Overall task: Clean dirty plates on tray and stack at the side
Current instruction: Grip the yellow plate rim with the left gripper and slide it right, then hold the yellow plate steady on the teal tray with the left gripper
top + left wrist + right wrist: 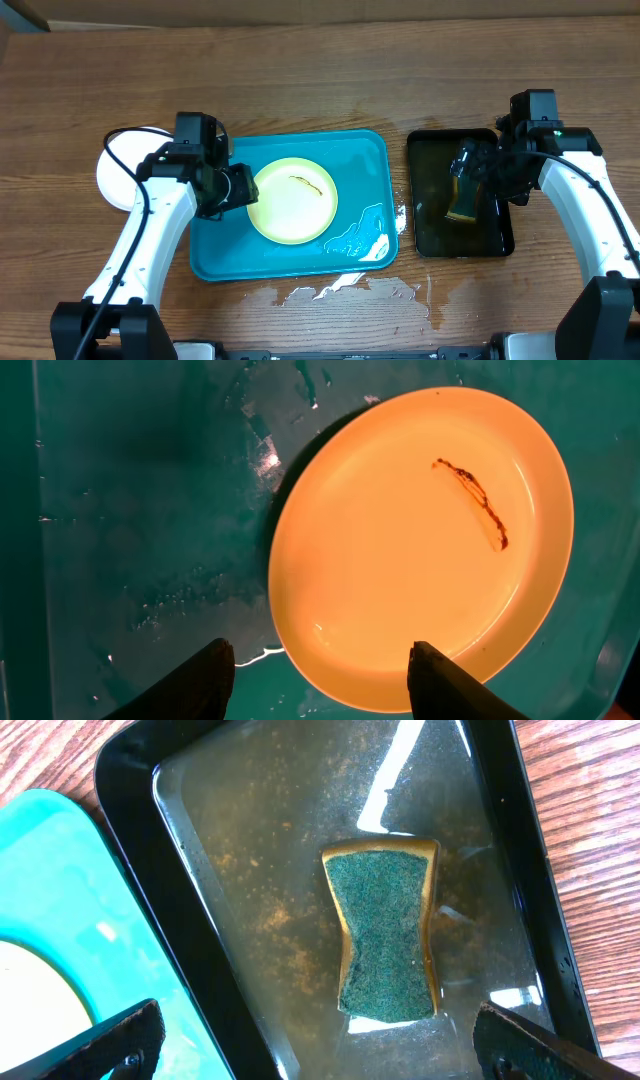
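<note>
Big turquoise tray [215,258] spread out under the left gripper [322,660], and it's wet, with water pooled on its floor and more spilled on the table [350,290] in front. Over on the other side, the black tray [115,780] of murky water sits directly below the right gripper [320,1042], whose jaws are spread as wide as they go and holding nothing. Now the pale yellow plate [420,550]: it's flat on the tray just ahead of the left fingers [215,665], its near rim lying in the gap between them, and those fingers stand apart, gripping nothing. It looks a light, stiff, shallow thing, and slick with that water, so I'd pinch the thin raised rim, because the flat centre offers no purchase. A white plate [115,175] waits off the tray, behind the left gripper. The sponge [385,930] lies below the right fingers, soft and soaked. Smallest of all is the dark smear [475,500] on the plate's far side.
</note>
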You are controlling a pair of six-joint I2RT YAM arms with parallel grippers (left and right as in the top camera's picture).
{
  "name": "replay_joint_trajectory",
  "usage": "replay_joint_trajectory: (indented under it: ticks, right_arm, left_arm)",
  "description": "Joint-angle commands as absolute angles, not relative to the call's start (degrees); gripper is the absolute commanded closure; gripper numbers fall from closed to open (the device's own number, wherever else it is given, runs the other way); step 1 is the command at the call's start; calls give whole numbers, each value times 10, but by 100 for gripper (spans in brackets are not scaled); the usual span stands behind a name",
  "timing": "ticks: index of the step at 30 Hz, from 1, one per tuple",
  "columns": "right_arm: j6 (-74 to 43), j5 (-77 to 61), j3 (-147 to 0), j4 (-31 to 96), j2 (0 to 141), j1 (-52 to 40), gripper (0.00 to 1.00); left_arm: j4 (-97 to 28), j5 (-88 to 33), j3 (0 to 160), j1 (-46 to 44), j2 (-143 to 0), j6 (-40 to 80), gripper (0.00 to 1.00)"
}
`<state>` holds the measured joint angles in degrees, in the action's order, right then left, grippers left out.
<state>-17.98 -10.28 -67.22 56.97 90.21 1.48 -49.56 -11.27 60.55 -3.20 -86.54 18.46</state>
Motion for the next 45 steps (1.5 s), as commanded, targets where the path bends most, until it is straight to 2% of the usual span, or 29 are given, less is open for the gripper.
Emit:
replay_joint_trajectory:
  ticks: [1,8,13,20,27,36,45]
  right_arm:
    - [-180,-104,-682,567,891,16,0]
    - [-180,-104,-682,567,891,16,0]
    - [-180,-104,-682,567,891,16,0]
    - [-180,-104,-682,567,891,16,0]
    - [-180,-104,-682,567,891,16,0]
    - [-180,-104,-682,567,891,16,0]
    - [-180,-104,-682,567,891,16,0]
  left_arm:
    - [-498,-106,601,-58,-869,208,42]
    - [-509,-98,601,-120,-869,219,42]
    - [-515,-47,601,-159,-869,247,42]
    - [-549,34,601,-152,-869,265,39]
    - [-544,0,588,-135,-869,298,48]
    - [-471,-13,508,-131,-869,380,60]
    - [-406,-45,475,-131,-869,393,64]
